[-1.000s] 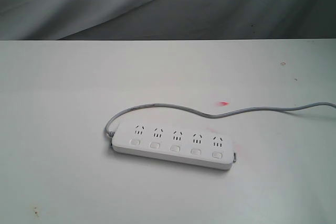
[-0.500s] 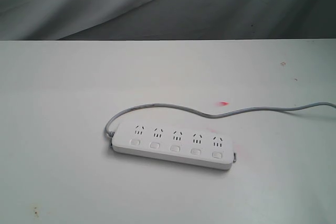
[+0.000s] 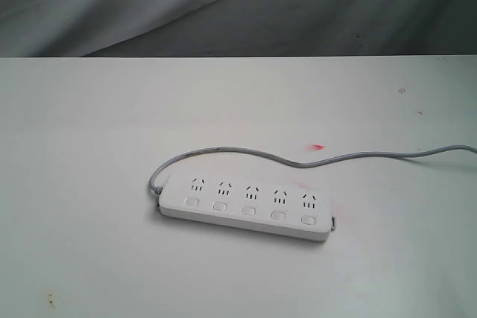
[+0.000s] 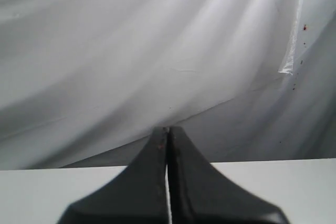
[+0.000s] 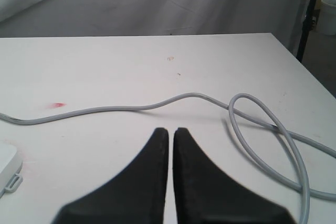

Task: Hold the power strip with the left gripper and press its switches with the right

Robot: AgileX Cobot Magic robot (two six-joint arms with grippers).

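The power strip [image 3: 244, 206] is lying flat on the white table [image 3: 89, 139], a little toward 6 o'clock from the middle of the exterior view, with its long side running from about 9 to about 3 o'clock. Its sockets and the five switches [image 3: 249, 211] are facing up, so I judge that a press from above is possible. Nothing is holding it, and no arm is showing in this view. Because it is lying loose, it could slide under a push; this is probably why the task is asking for a hold first.

The grey cord [image 3: 246, 153] is leaving the strip at its 9 o'clock end, curving behind it and running away toward 3 o'clock. In the right wrist view the cord is making a loop on the table beyond the claw, so the approach path on that side is needing care.

The right gripper [image 5: 170, 129] is hanging over the table with its fingers almost together, only a thin slit between them, gripping nothing. The left gripper [image 4: 167, 129] is pointing at the grey backdrop cloth [image 4: 131, 51], its fingers pressed together and empty.

No brand, label or readable writing is showing on the strip; only a small red mark [image 3: 318, 147] is lying on the table past the cord.
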